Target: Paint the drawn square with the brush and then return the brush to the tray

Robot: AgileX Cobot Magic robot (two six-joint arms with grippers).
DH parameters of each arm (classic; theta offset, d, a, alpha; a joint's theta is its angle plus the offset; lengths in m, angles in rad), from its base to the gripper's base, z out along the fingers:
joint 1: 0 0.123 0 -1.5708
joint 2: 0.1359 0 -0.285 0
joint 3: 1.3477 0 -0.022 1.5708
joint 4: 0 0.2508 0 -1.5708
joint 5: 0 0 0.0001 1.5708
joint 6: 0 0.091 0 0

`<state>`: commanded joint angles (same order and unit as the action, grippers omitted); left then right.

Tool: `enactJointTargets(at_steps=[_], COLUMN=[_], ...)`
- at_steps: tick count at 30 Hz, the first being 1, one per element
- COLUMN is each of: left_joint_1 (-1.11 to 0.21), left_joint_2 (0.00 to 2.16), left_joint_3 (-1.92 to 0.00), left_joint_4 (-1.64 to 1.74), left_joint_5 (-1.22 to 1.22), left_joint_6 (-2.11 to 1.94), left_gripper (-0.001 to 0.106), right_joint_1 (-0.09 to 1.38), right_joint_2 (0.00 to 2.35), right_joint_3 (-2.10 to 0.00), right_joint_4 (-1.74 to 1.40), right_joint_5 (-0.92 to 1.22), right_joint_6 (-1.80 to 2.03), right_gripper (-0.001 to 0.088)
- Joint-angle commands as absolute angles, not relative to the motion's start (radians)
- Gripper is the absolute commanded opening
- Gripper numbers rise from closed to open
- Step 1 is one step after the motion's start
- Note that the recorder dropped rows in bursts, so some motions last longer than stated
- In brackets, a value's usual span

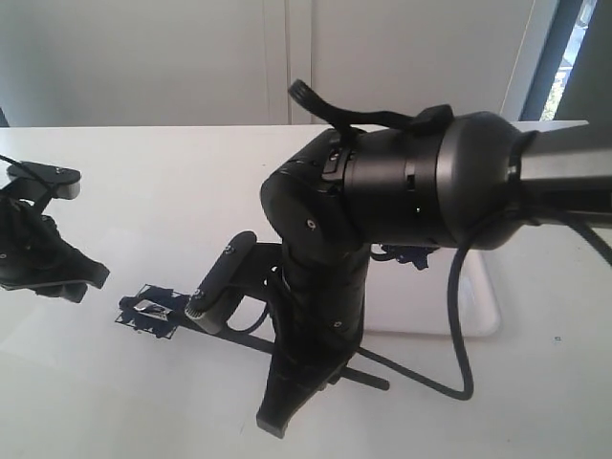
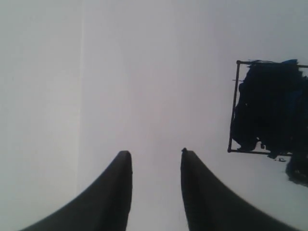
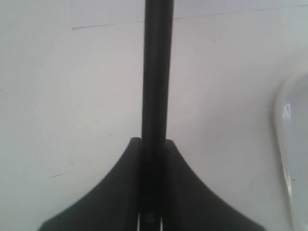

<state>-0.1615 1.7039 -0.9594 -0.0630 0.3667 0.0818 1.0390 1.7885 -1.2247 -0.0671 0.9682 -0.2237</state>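
Observation:
The drawn square (image 1: 148, 314) lies left of centre, its inside smeared dark blue-black; the left wrist view has it (image 2: 269, 108) off to one side of the fingers. My right gripper (image 1: 279, 416) points down at the table just right of the square, shut on the brush (image 1: 368, 380). Its thin black handle runs low across the table, and the wrist view shows that handle (image 3: 156, 72) clamped between the jaws. I cannot make out the bristles. The white tray (image 1: 478, 306) sits behind the right arm. My left gripper (image 1: 72, 282) hovers open and empty, left of the square.
The bulky right arm (image 1: 421, 182) and its black cable (image 1: 459, 325) hide much of the tray, whose dark paint blob (image 1: 411, 256) peeks out under the arm. The table top is white under both grippers (image 2: 155, 153) (image 3: 153, 140). A tray corner (image 3: 291, 144) shows beside the right fingers.

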Motion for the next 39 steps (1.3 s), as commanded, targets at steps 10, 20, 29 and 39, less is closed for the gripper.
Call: enactJointTargets(at_steps=[10, 20, 29, 39], left_joint_1=[-0.162, -0.162, -0.162, -0.162], left_joint_2=[1.74, 1.805, 1.805, 1.805], left_joint_3=[-0.968, -0.968, -0.968, -0.968], left_joint_4=[-0.069, -0.073, -0.073, -0.073], left_joint_5=[0.362, 0.364, 0.348, 0.348], left_joint_6=[0.078, 0.078, 0.078, 0.078], left_gripper=[0.04, 0.04, 0.04, 0.04], right_joint_1=[1.039, 1.039, 1.039, 1.039], right_joint_2=[1.872, 1.916, 1.924, 1.946], right_joint_3=[-1.322, -1.365, -1.365, -1.365], right_joint_4=[-0.084, -0.119, -0.158, -0.154], right_joint_5=[0.988, 1.019, 1.03, 1.029], right_joint_6=[-0.255, -0.244, -0.229, -0.229], right_gripper=[0.0, 0.0, 0.0, 0.0])
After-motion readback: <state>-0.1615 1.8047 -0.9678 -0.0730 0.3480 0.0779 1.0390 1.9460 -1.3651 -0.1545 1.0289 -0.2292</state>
